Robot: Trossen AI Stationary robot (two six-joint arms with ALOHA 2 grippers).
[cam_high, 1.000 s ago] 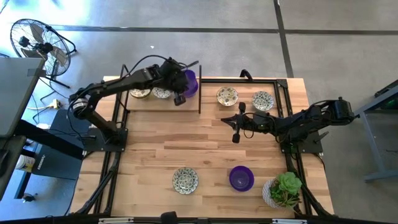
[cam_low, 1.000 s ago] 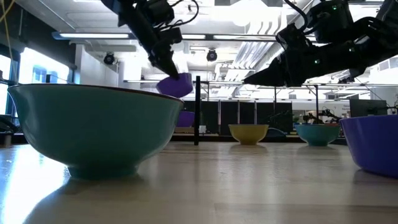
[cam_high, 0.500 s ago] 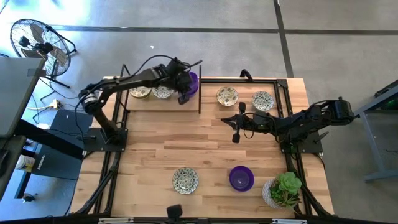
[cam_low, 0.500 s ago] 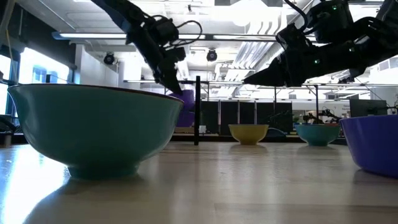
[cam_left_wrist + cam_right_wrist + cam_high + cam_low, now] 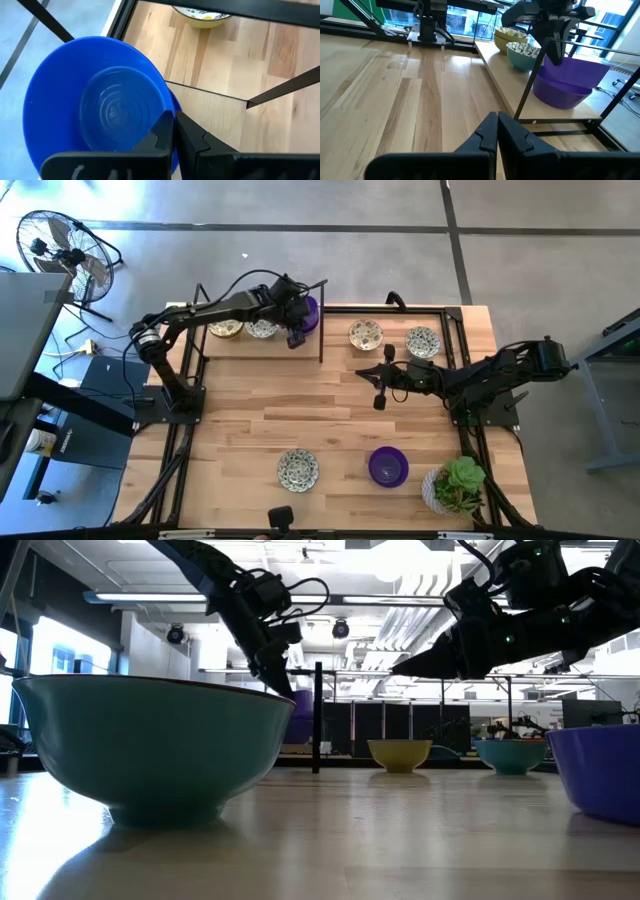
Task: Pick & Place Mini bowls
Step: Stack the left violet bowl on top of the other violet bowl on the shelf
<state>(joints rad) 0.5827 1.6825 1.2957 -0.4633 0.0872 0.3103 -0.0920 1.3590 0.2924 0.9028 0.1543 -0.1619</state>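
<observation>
My left gripper (image 5: 299,323) is at the far left of the table, shut on a purple mini bowl (image 5: 308,313). That bowl sits tilted in a second purple bowl (image 5: 559,93) on a raised wooden board (image 5: 240,343). Two speckled bowls (image 5: 262,329) (image 5: 225,329) stand on the same board, to its left. Two more speckled bowls (image 5: 366,334) (image 5: 423,341) stand at the far right. Another speckled bowl (image 5: 298,469) and a purple one (image 5: 388,466) stand near the front edge. My right gripper (image 5: 360,372) hovers shut over the table's middle, holding nothing. My left gripper pinches the purple bowl's rim (image 5: 169,111) between its two fingers, one finger inside the bowl and one outside. The fingers slant down from the table's left and near side. The bowl leans in the lower purple bowl (image 5: 176,102), its held side higher.
A thin black frame post (image 5: 322,320) stands right beside the purple bowls. A green plant in a white pot (image 5: 455,485) stands at the near right corner. Bare wood (image 5: 300,405) lies across the table's middle. A fan (image 5: 60,245) stands on the floor beyond the table.
My left gripper has gone down and a little toward the far edge with the purple bowl. The bowl was lifted clear above the board and now rests low, in the other purple bowl. My gripper has stayed shut on it.
</observation>
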